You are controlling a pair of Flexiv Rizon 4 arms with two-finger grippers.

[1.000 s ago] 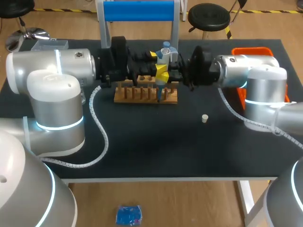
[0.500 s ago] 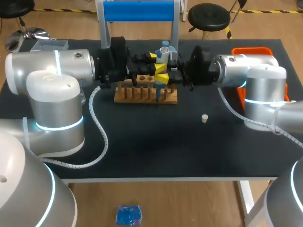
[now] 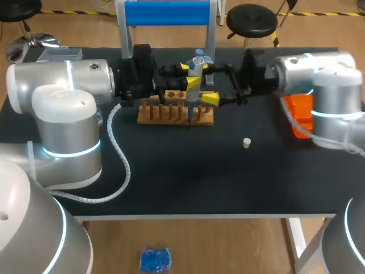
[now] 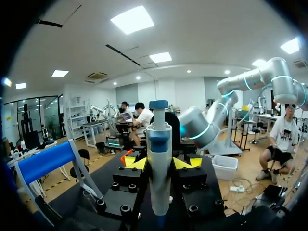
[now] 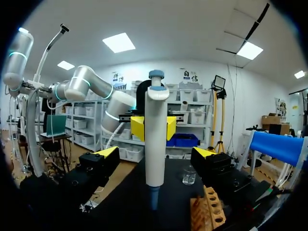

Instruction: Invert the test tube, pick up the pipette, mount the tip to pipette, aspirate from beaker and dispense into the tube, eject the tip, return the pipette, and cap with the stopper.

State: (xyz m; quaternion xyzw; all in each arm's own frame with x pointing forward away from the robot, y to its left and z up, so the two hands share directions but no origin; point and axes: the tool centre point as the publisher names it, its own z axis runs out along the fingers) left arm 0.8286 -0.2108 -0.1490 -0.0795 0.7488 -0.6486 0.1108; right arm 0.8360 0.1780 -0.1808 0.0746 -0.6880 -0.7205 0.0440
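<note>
A white pipette (image 3: 193, 97) with a blue plunger stands upright over the wooden rack (image 3: 171, 114). My left gripper (image 3: 190, 76) is shut on its body. In the left wrist view the pipette (image 4: 159, 159) sits between the yellow fingertips (image 4: 131, 162). My right gripper (image 3: 213, 83) stands open just to the right of it. From the right wrist, the pipette (image 5: 155, 130) is ahead of and apart from the wide-spread fingers (image 5: 107, 154). A small glass beaker (image 5: 188, 175) stands beyond it. The pale stopper (image 3: 246, 142) lies on the black table.
An orange bin (image 3: 299, 111) sits at the table's right edge under my right arm. The wooden rack (image 5: 208, 208) shows its holes beside my right gripper. A white cable (image 3: 117, 151) loops from my left arm across the mat.
My right gripper has opened wide and drawn back to the right, away from the pipette. The left gripper keeps the pipette in the same place above the rack.
</note>
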